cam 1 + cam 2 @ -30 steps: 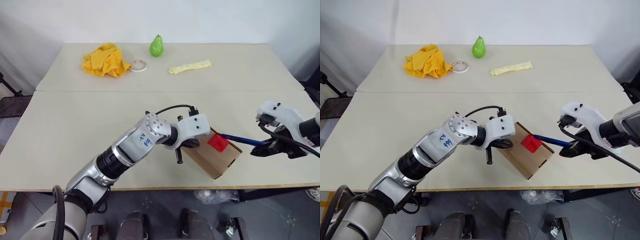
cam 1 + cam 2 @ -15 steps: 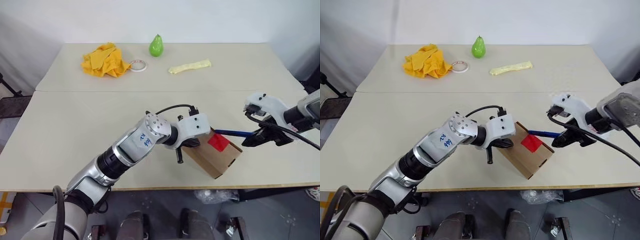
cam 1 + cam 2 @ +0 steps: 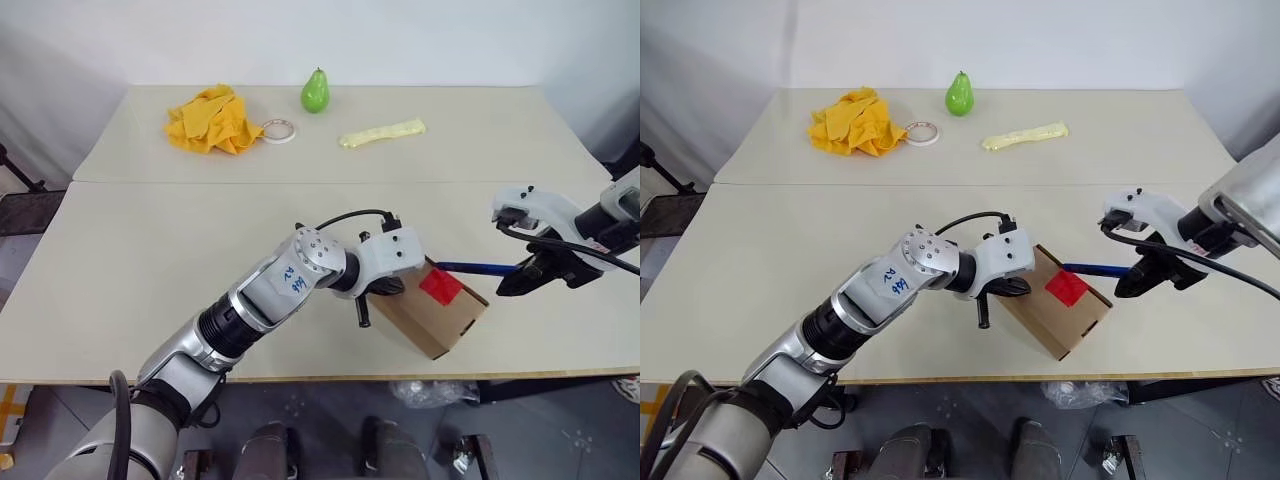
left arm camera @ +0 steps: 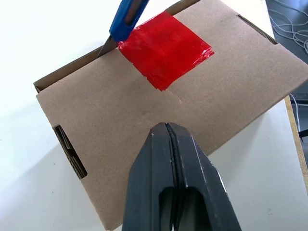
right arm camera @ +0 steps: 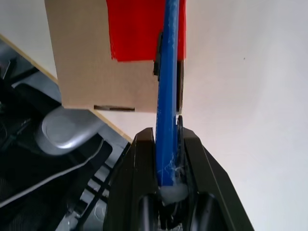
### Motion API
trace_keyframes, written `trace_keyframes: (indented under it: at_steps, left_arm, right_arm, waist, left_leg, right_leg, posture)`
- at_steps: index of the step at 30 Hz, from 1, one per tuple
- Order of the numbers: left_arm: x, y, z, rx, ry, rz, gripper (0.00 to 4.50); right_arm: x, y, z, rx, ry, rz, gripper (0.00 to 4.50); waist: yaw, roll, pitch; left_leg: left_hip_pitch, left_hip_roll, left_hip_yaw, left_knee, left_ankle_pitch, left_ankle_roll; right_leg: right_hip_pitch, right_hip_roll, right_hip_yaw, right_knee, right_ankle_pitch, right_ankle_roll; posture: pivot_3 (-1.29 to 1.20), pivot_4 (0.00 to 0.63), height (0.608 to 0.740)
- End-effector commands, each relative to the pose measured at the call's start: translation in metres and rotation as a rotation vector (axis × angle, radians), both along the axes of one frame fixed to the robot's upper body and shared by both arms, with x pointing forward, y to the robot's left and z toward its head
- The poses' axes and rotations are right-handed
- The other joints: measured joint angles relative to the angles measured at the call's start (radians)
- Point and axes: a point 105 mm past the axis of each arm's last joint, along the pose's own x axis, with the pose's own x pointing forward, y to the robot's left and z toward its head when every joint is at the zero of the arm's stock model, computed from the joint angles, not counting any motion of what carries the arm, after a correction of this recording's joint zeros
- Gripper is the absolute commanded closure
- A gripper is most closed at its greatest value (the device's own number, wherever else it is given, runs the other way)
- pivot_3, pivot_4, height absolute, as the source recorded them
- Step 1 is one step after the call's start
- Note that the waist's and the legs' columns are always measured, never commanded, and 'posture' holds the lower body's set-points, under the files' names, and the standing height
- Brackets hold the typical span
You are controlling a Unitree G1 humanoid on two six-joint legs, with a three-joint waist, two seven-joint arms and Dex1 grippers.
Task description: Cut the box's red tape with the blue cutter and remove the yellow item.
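The brown cardboard box [image 3: 432, 312] lies near the table's front edge with the red tape [image 3: 440, 286] on its top. My right gripper [image 3: 524, 276] is shut on the blue cutter [image 3: 476, 267] to the right of the box. The cutter's metal tip [image 4: 107, 45] meets the box top at the tape's edge [image 4: 166, 48]. My left gripper [image 4: 167, 130] is shut with nothing in it, its fingers [image 3: 364, 310] resting against the box's left end. The yellow item is out of sight, most likely inside the closed box.
At the table's back lie an orange-yellow cloth [image 3: 210, 120], a tape roll [image 3: 279, 128], a green pear [image 3: 314, 92] and a pale yellow strip [image 3: 382, 132]. The box sits close to the table's front edge [image 3: 300, 375].
My right hand has swung in and turned with the cutter, whose tip stays at the tape's edge. The left gripper and the box have not moved.
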Motion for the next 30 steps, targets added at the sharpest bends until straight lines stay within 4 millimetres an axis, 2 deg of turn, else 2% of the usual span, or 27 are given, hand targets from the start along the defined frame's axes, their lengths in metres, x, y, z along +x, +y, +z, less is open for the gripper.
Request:
trace_keyframes:
  at_steps: [1,9,18,22,30]
  left_arm:
    - [0.007,0.013,-0.04,0.113,0.083,0.09,4.5]
    - [0.008,0.014,-0.039,0.112,0.084,0.101,4.5]
    - [0.011,0.013,-0.037,0.106,0.079,0.107,4.5]
    - [0.012,0.013,-0.036,0.104,0.078,0.111,4.5]
    - [0.013,0.014,-0.037,0.105,0.082,0.118,4.5]
  right_arm:
    - [-0.006,0.001,-0.001,0.019,0.058,0.04,4.33]
    - [-0.004,-0.006,-0.006,-0.008,0.095,0.055,4.33]
    - [0.016,0.002,0.0,0.009,0.047,0.044,4.33]
    - [0.014,-0.001,-0.001,-0.002,0.061,0.044,4.33]
    - [-0.004,-0.009,-0.006,-0.022,0.109,0.066,4.33]
  waist:
    - [0.0,0.0,0.0]
    - [0.0,0.0,0.0]
    - [-0.004,0.0,0.0]
    - [-0.003,0.0,0.0]
    - [-0.001,0.0,0.0]
  left_leg:
    - [0.0,0.0,0.0,0.0,0.0,0.0]
    - [0.0,0.0,0.0,0.001,-0.001,-0.003]
    - [0.0,0.0,0.001,0.002,-0.001,-0.004]
    - [0.0,0.0,0.001,0.002,-0.001,-0.004]
    - [0.0,0.0,0.001,0.002,-0.001,-0.004]
  right_leg:
    - [0.0,0.0,0.0,0.0,0.0,0.0]
    - [0.0,-0.001,-0.001,0.0,0.0,0.0]
    - [0.0,-0.001,-0.001,0.002,0.001,0.002]
    - [0.0,-0.002,-0.001,0.002,0.001,0.002]
    - [0.0,-0.002,-0.002,0.002,0.001,0.002]
  posture:
    - [0.0,0.15,0.74]
    - [0.0,0.15,0.74]
    - [0.0,0.15,0.74]
    - [0.0,0.15,0.74]
    - [0.0,0.15,0.74]
